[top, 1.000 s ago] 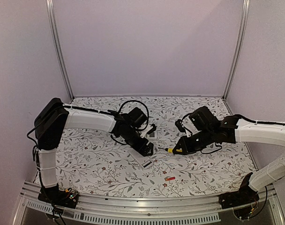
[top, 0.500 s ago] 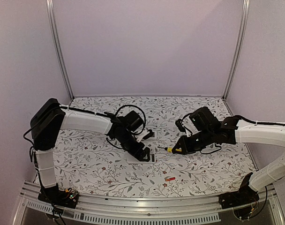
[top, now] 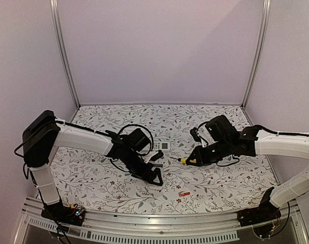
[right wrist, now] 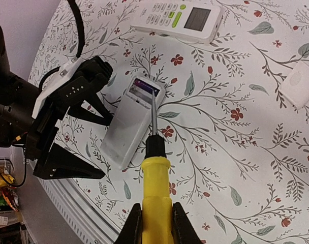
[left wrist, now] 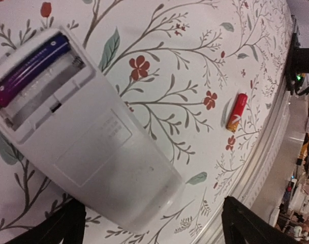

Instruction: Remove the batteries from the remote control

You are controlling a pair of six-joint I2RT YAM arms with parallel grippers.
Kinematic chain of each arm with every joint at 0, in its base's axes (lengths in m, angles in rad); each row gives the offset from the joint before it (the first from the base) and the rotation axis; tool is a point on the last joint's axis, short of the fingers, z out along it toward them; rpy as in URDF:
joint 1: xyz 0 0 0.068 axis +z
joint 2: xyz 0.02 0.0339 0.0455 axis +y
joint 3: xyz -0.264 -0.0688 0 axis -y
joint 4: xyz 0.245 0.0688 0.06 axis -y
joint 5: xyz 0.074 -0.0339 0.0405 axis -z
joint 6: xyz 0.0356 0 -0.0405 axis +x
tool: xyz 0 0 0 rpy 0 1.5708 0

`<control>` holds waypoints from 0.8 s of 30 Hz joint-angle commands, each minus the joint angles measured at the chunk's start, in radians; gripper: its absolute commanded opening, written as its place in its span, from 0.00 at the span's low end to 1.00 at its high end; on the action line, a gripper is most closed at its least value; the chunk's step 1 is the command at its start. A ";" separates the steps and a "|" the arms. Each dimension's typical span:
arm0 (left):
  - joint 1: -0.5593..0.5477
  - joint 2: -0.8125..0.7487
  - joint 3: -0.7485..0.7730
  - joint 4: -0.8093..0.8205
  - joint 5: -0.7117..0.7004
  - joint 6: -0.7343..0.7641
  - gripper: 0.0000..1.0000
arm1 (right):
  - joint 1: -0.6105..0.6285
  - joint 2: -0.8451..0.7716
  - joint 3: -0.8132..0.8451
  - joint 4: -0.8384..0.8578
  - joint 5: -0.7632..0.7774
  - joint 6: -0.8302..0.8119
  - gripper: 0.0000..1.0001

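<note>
Because the left gripper (left wrist: 152, 226) stands with its fingers wide apart, one on each side of the face-down remote's (left wrist: 98, 152) closed end and gripping nothing, the remote lies loose on the flowered table (left wrist: 185, 46), and that is the main hazard. One dark, purplish battery (left wrist: 30, 68) sits in the open compartment at the remote's other end, with the slot beside it empty. A red-orange battery (left wrist: 236, 112) lies well apart from the remote, off to one side of its closed end. The right gripper (right wrist: 155, 226) is clamped on the yellow-handled screwdriver (right wrist: 154, 178). Its shaft lines up with the compartment in the wrist view, though the overhead view puts the tip apart from the remote. If that tip levers at the battery before the remote is pinned, the remote will probably slide or swivel rather than give the battery up. The blade could also skid off the battery's round side, and a battery that springs free may roll away. Should the left fingers close on the remote's smooth, rounded end, they could squeeze it out from between them. A second remote (right wrist: 177, 18) lies beyond the compartment end, in the path of any shove.
</note>
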 commanded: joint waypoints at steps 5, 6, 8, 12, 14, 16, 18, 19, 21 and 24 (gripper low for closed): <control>-0.076 0.014 -0.013 0.097 0.054 -0.109 0.93 | -0.001 -0.032 -0.019 0.021 0.030 0.024 0.00; -0.077 0.018 -0.015 0.111 0.054 -0.115 0.93 | -0.001 -0.033 -0.020 0.023 0.032 0.026 0.00; -0.077 0.029 -0.013 0.141 0.049 -0.130 0.93 | -0.001 -0.038 -0.025 0.028 0.035 0.032 0.00; -0.076 0.058 0.000 0.214 0.027 -0.160 0.93 | 0.000 -0.054 -0.033 0.030 0.047 0.042 0.00; -0.076 0.081 0.022 0.243 0.017 -0.170 0.93 | -0.001 -0.062 -0.036 0.031 0.051 0.047 0.00; -0.076 0.102 0.045 0.280 0.015 -0.189 0.93 | 0.000 -0.066 -0.037 0.031 0.052 0.052 0.00; -0.076 0.123 0.070 0.315 0.014 -0.199 0.93 | 0.000 -0.067 -0.039 0.031 0.054 0.053 0.00; -0.076 0.131 0.084 0.322 0.003 -0.198 0.93 | 0.000 -0.069 -0.041 0.033 0.054 0.058 0.00; -0.074 0.139 0.110 0.319 -0.019 -0.191 0.93 | -0.001 -0.070 -0.043 0.035 0.052 0.062 0.00; -0.069 0.106 0.115 0.328 -0.047 -0.174 0.93 | -0.001 -0.070 -0.043 0.036 0.054 0.065 0.00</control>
